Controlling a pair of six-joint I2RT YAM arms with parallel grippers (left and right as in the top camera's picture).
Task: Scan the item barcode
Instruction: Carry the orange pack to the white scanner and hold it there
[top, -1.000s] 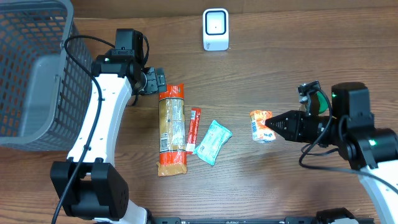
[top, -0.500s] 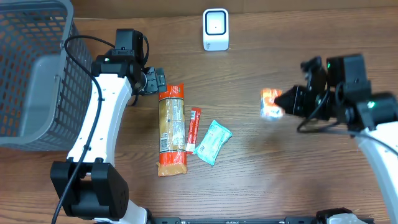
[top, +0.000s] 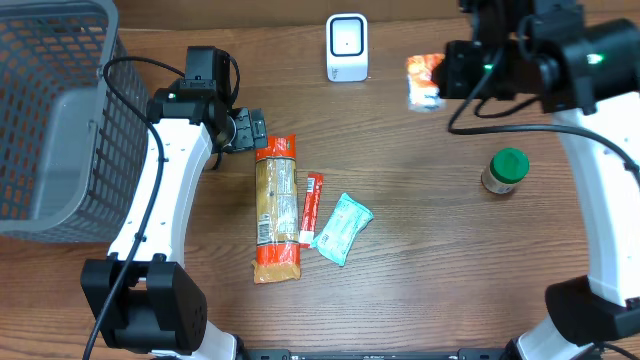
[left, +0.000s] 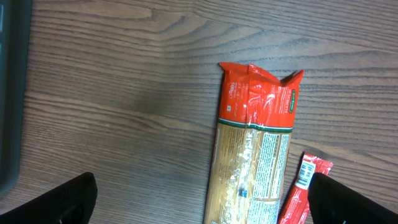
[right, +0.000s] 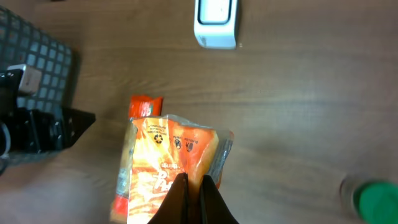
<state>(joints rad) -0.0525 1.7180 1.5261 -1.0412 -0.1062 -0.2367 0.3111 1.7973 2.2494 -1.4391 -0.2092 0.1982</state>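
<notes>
Since a second earlier, the orange snack packet (top: 424, 80) had been carried from the right middle of the table (top: 450, 260) up toward its far edge, and it was now held above the wood just to the right of the white scanner (top: 347, 47). It was pinched at one end by the right gripper (top: 441, 83), whose jaws were closed tightly on it; in the right wrist view the packet hung out beyond the fingertips with its printed face turned to the camera. No barcode could be made out on it.

A green-lidded jar (top: 505, 170) was seen standing on the table, below the right arm and well apart from the packet.

Left of centre, a long pasta packet (top: 276, 205) was laid lengthwise, with a red stick sachet (top: 313, 207) just beside it and a teal pouch (top: 341, 228) near that.

The left gripper (top: 250, 130) was held wide apart and empty by the top end of the pasta packet. A grey mesh basket (top: 50, 120) was set at the far left.
</notes>
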